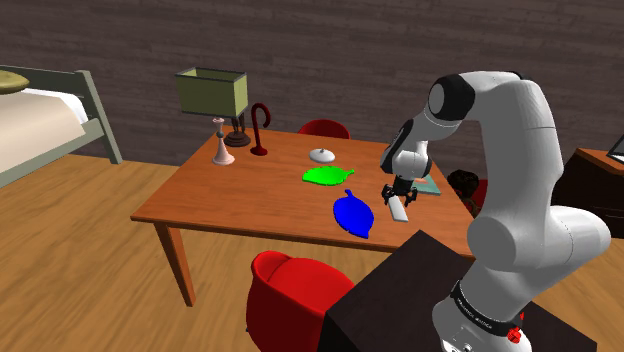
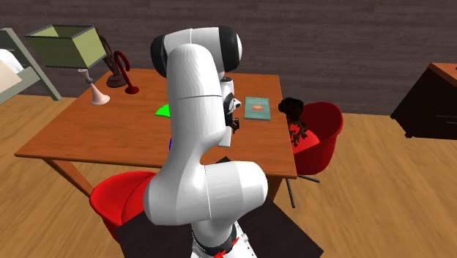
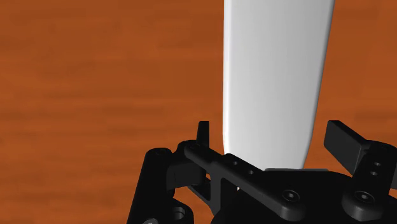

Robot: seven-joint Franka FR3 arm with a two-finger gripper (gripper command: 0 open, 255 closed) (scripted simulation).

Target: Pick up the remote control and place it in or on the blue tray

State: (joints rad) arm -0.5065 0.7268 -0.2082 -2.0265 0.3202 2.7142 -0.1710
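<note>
Your gripper (image 1: 398, 192) sits over the remote (image 3: 277, 76) near the table's (image 1: 230, 190) stand-side edge. The fingers are spread either side of it with a sliver of table showing past each, so I judge it not pinched yet. Its long axis runs straight out from the gripper, across the closing line. The tray (image 1: 353, 214) lies just beside it at 8 o'clock in the shoulder view.

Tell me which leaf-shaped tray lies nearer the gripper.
The blue tray, close beside the gripper in the shoulder view. The green tray lies farther off, toward the lamp.
</note>
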